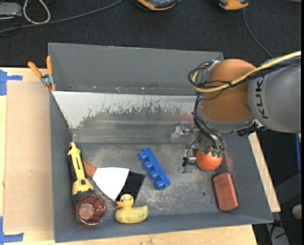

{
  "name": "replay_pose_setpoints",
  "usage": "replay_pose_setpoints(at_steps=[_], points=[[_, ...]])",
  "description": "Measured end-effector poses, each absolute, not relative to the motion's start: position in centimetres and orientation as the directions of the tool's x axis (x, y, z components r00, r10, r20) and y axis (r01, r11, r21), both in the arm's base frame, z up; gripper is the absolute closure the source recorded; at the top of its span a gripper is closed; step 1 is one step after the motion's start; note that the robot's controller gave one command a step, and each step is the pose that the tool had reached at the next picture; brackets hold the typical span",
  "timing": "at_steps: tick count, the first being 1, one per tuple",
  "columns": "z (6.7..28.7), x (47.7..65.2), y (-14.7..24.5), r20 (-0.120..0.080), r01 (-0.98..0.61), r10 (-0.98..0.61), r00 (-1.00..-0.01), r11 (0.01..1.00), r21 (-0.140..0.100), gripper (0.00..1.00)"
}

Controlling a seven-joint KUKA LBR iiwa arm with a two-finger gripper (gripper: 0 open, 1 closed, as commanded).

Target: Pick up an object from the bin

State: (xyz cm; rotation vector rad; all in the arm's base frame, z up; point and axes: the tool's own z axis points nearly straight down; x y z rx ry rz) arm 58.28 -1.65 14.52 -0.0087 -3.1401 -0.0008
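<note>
My gripper (188, 161) hangs low over the right part of the bin floor, below the arm's orange cover. Right beside it, touching or nearly so, lies a round orange tomato-like toy (209, 161) with a green stalk on top. Whether the toy is gripped I cannot tell. A blue studded block (154, 168) lies on the floor to the left of the gripper, apart from it. A red-brown brick-shaped piece (225, 191) lies just in front of the tomato toy, near the bin's right wall.
At the bin's front left lie a yellow and black tool (77, 170), a white and black brush (114, 182), a dark red cup (91, 210) and a yellow rubber duck (131, 210). The steep back wall rises close behind the gripper.
</note>
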Motion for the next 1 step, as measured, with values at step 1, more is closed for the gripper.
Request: replay_pose_setpoints(at_steps=[1], points=[[14.52, 58.28, -1.65, 0.002, 0.005, 0.005, -1.000, 1.000, 0.000, 0.00]])
